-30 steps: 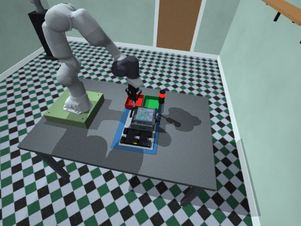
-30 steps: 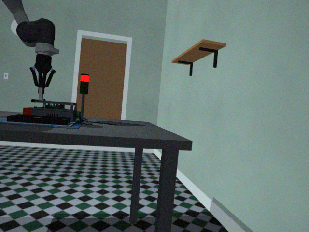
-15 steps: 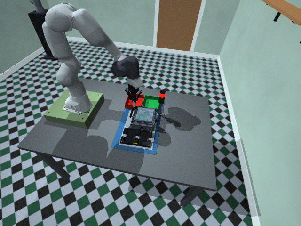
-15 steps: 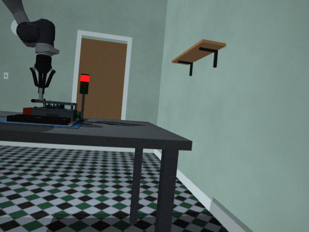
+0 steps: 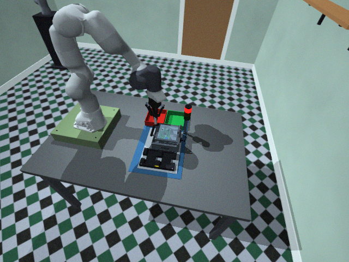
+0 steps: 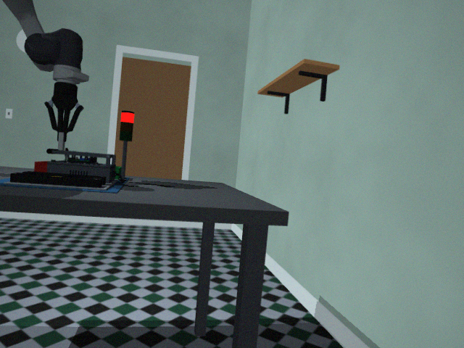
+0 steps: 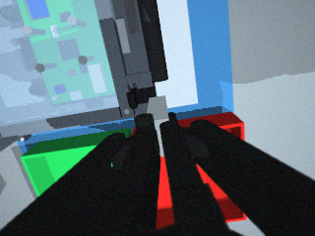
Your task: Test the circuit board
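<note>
The tester (image 5: 164, 145) (image 6: 80, 166) stands on the blue mat (image 5: 135, 166) (image 7: 213, 54) with its clear lid down. The green circuit board (image 5: 167, 132) (image 7: 64, 54) shows through the lid. The black handle (image 7: 150, 39) (image 6: 56, 151) runs along the lid's edge. My gripper (image 5: 154, 123) (image 6: 60, 146) (image 7: 159, 109) is shut and empty, pointing straight down just past the end of the handle, right by the small black latch part (image 7: 133, 97). The signal tower (image 5: 187, 110) (image 6: 127, 125) shows red. The red bin (image 5: 149, 118) (image 7: 231, 125) lies just behind and below my fingers.
The green bin (image 5: 174, 117) (image 7: 44, 164) stands beside the red bin, behind the tester. The black tray (image 5: 158, 161) (image 6: 52, 177) lies in front of the tester with both pockets empty. The robot base block (image 5: 84, 126) is at the table's left.
</note>
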Controlling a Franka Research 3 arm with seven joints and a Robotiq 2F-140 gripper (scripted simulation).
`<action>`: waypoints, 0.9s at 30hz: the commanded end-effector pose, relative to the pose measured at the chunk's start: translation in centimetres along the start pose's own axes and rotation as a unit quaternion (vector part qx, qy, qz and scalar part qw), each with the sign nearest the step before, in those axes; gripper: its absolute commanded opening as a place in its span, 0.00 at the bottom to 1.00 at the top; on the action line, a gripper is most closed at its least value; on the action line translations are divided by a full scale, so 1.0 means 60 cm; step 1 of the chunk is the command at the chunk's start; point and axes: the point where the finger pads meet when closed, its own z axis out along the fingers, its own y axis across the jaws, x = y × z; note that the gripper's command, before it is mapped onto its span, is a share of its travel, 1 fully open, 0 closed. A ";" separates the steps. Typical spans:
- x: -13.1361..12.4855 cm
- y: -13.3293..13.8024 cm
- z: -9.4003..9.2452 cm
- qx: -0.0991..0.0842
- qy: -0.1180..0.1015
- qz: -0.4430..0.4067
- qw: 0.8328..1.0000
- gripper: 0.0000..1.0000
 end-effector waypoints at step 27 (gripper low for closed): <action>-0.002 0.002 0.007 0.000 0.000 -0.003 1.000 0.00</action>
